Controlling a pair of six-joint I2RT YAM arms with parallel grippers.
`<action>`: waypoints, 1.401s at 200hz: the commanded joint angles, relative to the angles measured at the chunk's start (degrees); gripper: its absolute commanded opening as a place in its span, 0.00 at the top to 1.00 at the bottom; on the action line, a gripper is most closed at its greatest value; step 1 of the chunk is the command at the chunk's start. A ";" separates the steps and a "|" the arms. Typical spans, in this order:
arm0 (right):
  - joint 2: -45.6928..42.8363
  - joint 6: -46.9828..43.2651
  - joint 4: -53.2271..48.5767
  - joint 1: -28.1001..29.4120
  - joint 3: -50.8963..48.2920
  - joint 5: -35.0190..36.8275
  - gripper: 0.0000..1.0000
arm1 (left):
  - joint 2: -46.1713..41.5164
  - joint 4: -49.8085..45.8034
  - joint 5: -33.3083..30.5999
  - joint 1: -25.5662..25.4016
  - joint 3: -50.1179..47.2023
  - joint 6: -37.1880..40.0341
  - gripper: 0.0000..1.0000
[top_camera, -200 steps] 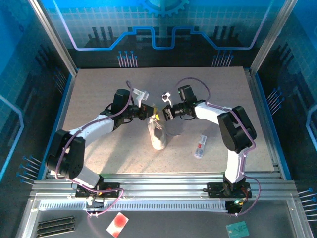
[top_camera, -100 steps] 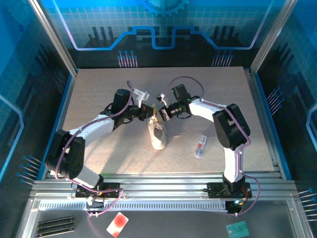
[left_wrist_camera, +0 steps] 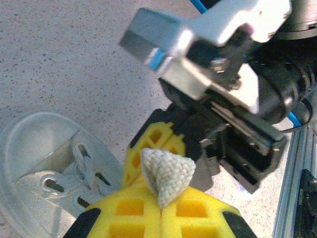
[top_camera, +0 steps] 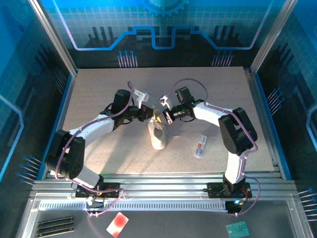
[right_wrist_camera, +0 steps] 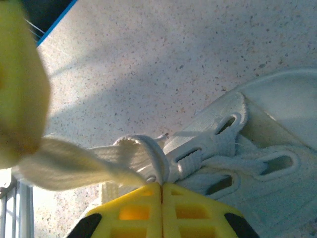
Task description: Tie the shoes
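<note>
My left claw is closed. Its yellow ribbed fingertips are pressed flat together on a folded bight of thin white woven lace, which stands up from the seam between them like a small cone. Directly opposite, almost nose to nose with it, is my right claw, yellow at the tips and black behind.

From the right wrist, my right claw is shut as well. The lace curls over in a loop and goes down into the line where the two yellow fingers meet, so it is pinched there. A flat stretch of the same lace runs off to the left, toward a blurred yellow shape at the frame's edge.

The small white low-top sneaker with a pale sole lies near the middle of the speckled grey desk, one end toward my bases. Its far end is just under the spot where both claws meet. In the left wrist view the sneaker sits below and to the left of my fingers, its open collar and upper eyelets showing. In the right wrist view its eyelets and crossed lacing lie just beyond my fingertips.

A small flat white rectangular item with red marks lies on the desk to the right of the sneaker, apart from it and from both claws.
</note>
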 commanded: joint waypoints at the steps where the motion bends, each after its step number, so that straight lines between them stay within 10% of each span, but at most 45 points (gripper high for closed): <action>1: -3.96 0.64 5.09 -0.45 -2.72 -0.14 0.93 | 0.58 -0.95 0.05 0.22 1.44 0.25 1.00; 80: -3.73 -2.62 6.89 -0.31 -5.76 -6.20 0.92 | 2.98 -2.98 -1.85 1.07 2.51 -1.64 1.00; 189: -2.55 -10.34 -1.22 2.31 -3.17 -4.59 0.65 | 4.48 -3.39 -1.38 1.45 3.19 -2.80 1.00; 280: -1.85 -13.38 -3.83 4.09 -1.83 -0.04 0.70 | 3.07 -4.02 -1.05 1.45 2.43 -2.42 1.00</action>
